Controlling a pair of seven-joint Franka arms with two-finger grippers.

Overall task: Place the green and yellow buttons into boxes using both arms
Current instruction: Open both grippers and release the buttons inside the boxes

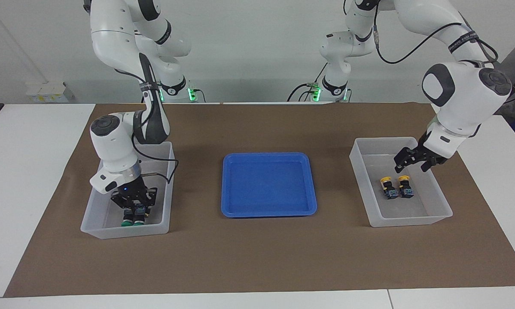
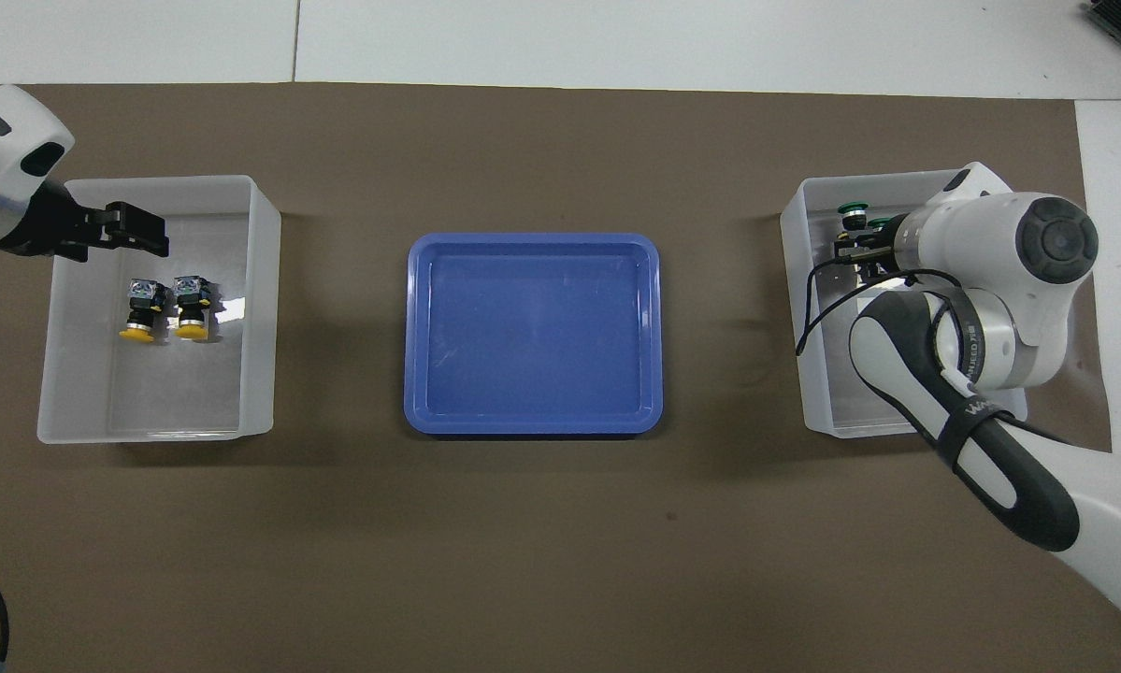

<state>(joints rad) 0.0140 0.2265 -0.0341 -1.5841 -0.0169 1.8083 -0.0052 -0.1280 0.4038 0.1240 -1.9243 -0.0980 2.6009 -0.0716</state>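
Two yellow buttons [image 1: 388, 189] [image 1: 406, 187] lie side by side in the box [image 1: 371, 143] toward the left arm's end; the overhead view shows the buttons [image 2: 141, 308] [image 2: 190, 307] and the box [image 2: 263, 308] too. My left gripper [image 1: 405, 165] [image 2: 149, 234] hangs open and empty just above them. Two green buttons [image 1: 127, 222] [image 1: 139, 221] lie in the other box [image 1: 124, 232] [image 2: 797, 308]. My right gripper [image 1: 135, 207] is down inside this box, right at the green buttons [image 2: 850, 210], and partly hides them.
A shallow blue tray [image 1: 268, 184] [image 2: 532, 332] sits empty between the two boxes on the brown mat [image 1: 257, 257]. White table surface surrounds the mat.
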